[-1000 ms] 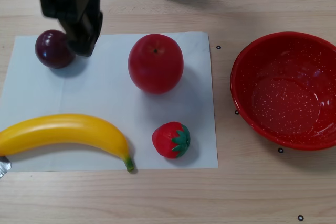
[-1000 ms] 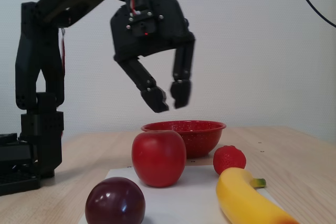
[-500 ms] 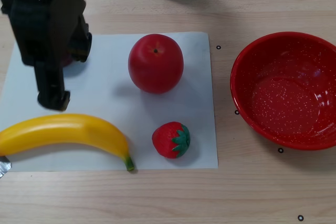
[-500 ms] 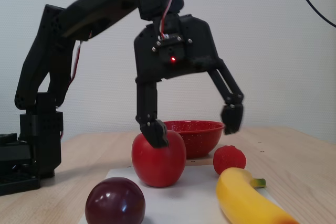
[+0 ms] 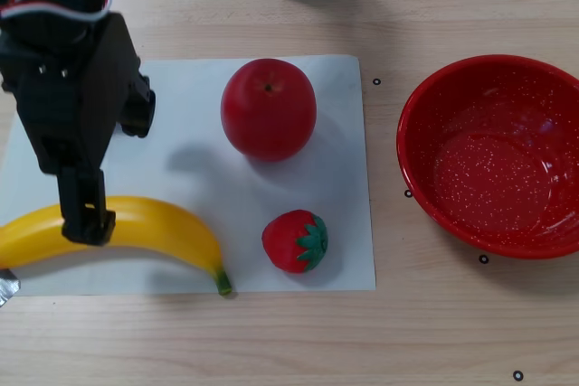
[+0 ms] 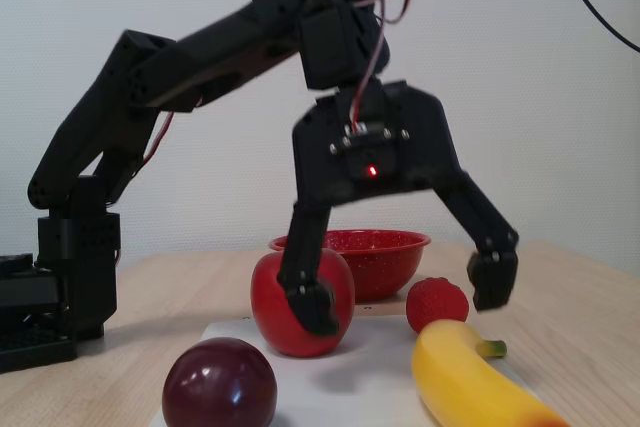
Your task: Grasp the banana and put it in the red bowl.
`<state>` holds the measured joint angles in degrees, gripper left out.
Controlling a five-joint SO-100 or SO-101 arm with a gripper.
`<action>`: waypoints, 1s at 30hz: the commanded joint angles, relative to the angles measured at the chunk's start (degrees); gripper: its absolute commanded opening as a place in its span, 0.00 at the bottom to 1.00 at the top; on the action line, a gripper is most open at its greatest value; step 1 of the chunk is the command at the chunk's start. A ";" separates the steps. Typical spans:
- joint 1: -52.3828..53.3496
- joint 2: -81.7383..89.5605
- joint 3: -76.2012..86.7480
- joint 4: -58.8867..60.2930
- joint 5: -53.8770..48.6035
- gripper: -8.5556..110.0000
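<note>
Yellow, glossy curved plastic banana [image 5: 136, 228] lay beneath the black claw [image 6: 405, 302], whose fingers spread wide apart, seemingly to straddle it before closing.

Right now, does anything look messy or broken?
Nothing stands out. The banana, apple and strawberry sit whole on the white paper, and the red bowl is upright and empty.

Yellow banana [image 5: 154, 228] lying flat, red bowl [image 5: 425, 106] empty
</note>
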<state>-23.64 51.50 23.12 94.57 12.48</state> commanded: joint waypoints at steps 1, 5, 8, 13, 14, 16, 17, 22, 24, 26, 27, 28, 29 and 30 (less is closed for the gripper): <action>0.09 2.81 -6.68 -2.46 0.97 0.54; -0.09 -0.53 -9.84 -3.34 1.23 0.54; -0.18 -2.64 -11.87 -3.16 1.49 0.54; -0.18 -5.27 -13.89 -2.81 1.23 0.53; -0.18 -5.63 -13.97 -2.90 1.14 0.53; -0.18 -6.33 -14.24 -2.99 1.14 0.53; -0.18 -6.59 -14.41 -2.99 1.05 0.52; 0.09 -8.35 -15.38 -3.25 0.88 0.52; 0.26 -9.14 -16.17 -3.60 0.79 0.51; 0.35 -9.93 -16.61 -4.31 0.79 0.49; 0.35 -10.28 -16.96 -4.66 0.88 0.48; 0.44 -10.63 -17.14 -4.92 1.05 0.47; 0.44 -10.90 -17.31 -5.36 1.14 0.45; 0.44 -11.07 -17.31 -5.80 1.14 0.43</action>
<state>-23.47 37.09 12.48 91.41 13.18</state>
